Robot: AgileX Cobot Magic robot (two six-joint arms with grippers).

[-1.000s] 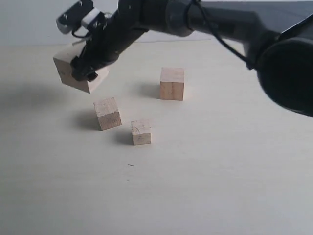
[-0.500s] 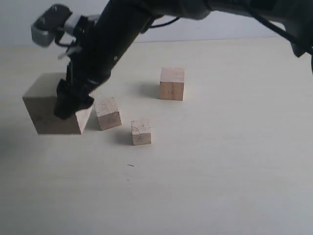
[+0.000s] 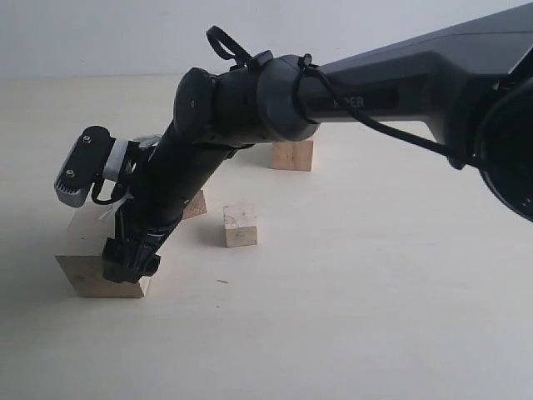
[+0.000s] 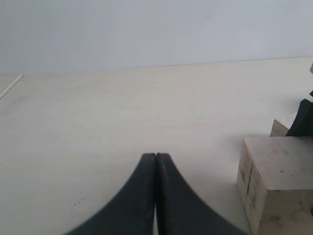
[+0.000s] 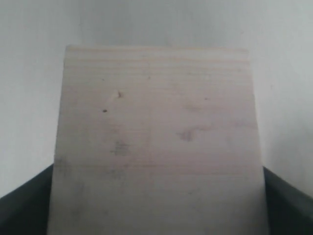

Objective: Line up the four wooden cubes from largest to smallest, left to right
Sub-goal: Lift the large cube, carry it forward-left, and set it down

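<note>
The largest wooden cube (image 3: 83, 254) sits low at the front left, seemingly on the table, with my right gripper (image 3: 117, 254) shut on it. In the right wrist view its pale face (image 5: 156, 127) fills the frame between the dark fingers (image 5: 24, 208). The smallest cube (image 3: 240, 226) lies right of it. A mid-sized cube (image 3: 196, 205) peeks out behind the arm. The second-largest cube (image 3: 291, 156) stands farther back, half hidden by the arm. My left gripper (image 4: 155, 156) is shut on nothing, and the largest cube (image 4: 279, 181) lies off to its side.
The right arm (image 3: 250, 104) stretches across the table from the right and hides the area above the cubes. Pale bare tabletop (image 3: 375, 292) lies to the right and front. A light wall (image 4: 146, 29) bounds the far edge.
The right gripper has carried the largest cube down and toward the front left, from mid-air to table level. The other three cubes have not moved.
</note>
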